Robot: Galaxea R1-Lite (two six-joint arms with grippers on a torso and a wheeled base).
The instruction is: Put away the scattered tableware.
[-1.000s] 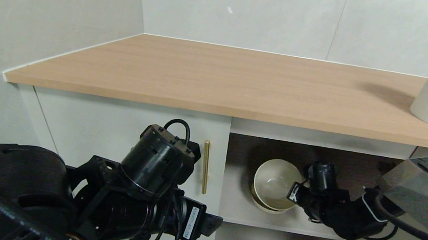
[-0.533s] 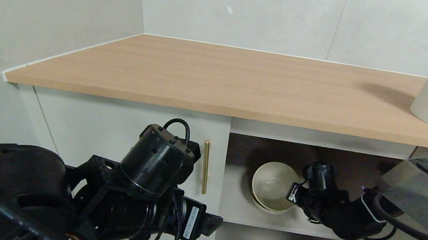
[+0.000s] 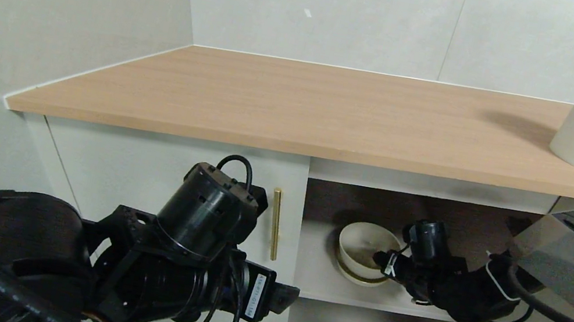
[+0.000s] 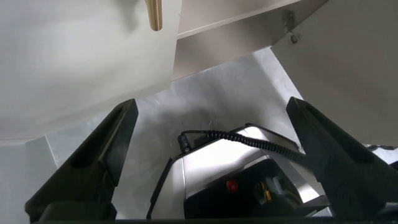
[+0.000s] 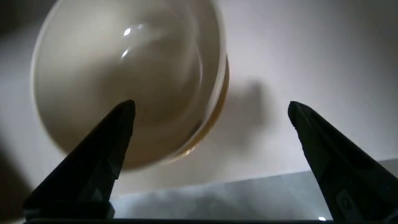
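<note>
My left gripper (image 4: 211, 106) hung low before the closed door (image 3: 115, 166), fingers spread and holding nothing. Farther in, my right gripper (image 5: 211, 109) was open just beside the bowl (image 3: 364, 244), which stood mouth-up on the shelf (image 3: 313, 278).

The bowl (image 3: 363, 249) now sits flatter, freed from the right pincer (image 3: 381, 258).

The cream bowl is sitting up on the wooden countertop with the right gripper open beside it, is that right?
Not quite. The cream bowl sits on the open cabinet shelf, under the wooden countertop, not on it; the head view shows this. The right gripper is open beside it.
</note>
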